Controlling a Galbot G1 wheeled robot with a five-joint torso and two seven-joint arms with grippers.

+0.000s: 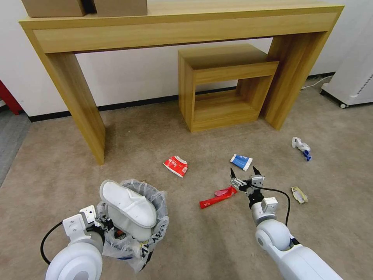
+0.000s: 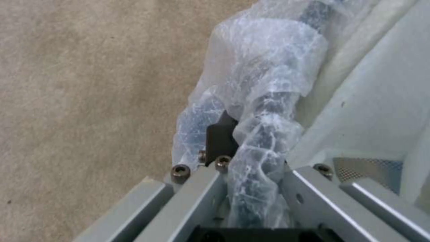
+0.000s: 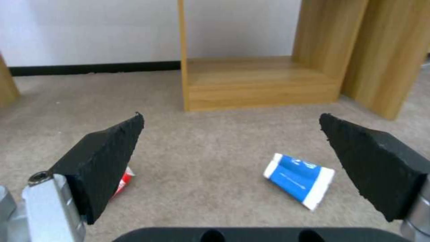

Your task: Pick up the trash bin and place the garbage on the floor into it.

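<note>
The trash bin (image 1: 152,229), black with a crinkly white bag, hangs at the lower left of the head view with two white slippers (image 1: 128,206) stuffed in its top. My left gripper (image 1: 105,225) is shut on the bag-covered rim (image 2: 264,111), and a slipper (image 2: 381,101) lies just beside it. My right gripper (image 1: 245,172) is open above the beige floor (image 1: 194,241). A blue-white packet (image 1: 241,161) (image 3: 299,179) lies just beyond it, and a red wrapper (image 1: 217,197) lies beside its left finger. A red-white carton (image 1: 176,166) lies farther left.
A crushed bottle (image 1: 301,147) and a crumpled yellowish wrapper (image 1: 299,194) lie on the carpet to the right. A wooden console table (image 1: 77,101) and an open wooden cube (image 1: 225,89) stand against the wall. A white appliance (image 1: 353,77) sits at far right, grey carpet (image 1: 9,136) at far left.
</note>
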